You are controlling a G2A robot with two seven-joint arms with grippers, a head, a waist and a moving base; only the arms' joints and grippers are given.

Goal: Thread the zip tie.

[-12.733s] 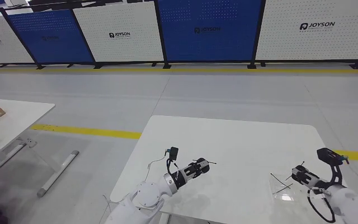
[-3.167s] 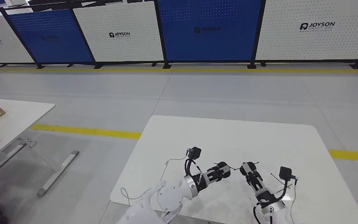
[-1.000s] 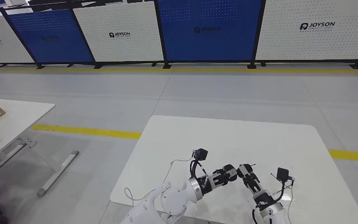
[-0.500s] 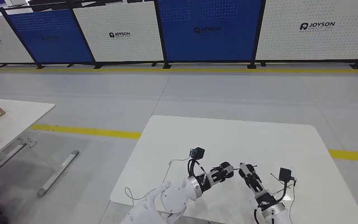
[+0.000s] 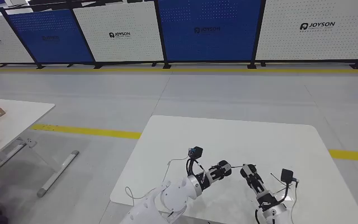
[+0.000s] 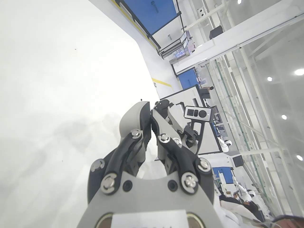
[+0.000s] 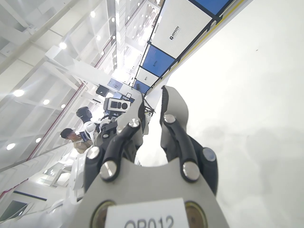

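Near the front edge of the white table point(image 5: 224, 134) my two grippers face each other, a small gap apart. My left gripper point(image 5: 225, 167) point(image 6: 150, 111) is shut, and a thin black zip tie point(image 5: 235, 166) sticks out of it toward the right gripper point(image 5: 245, 169). In the right wrist view the right gripper point(image 7: 152, 94) has its fingers slightly apart, and the zip tie point(image 7: 149, 106) shows as a thin dark line in the gap beside one fingertip. I cannot tell whether that pad touches the tie. The right gripper point(image 6: 163, 105) stands just past my left fingertips.
A few loose black zip ties point(image 5: 275, 177) lie on the table to the right of the right arm. The table's far half is bare white surface. Blue and white panels stand across the floor behind the table.
The right arm has come in from the table's right edge to meet the left gripper. Over the last second the two grippers have drawn slightly apart.
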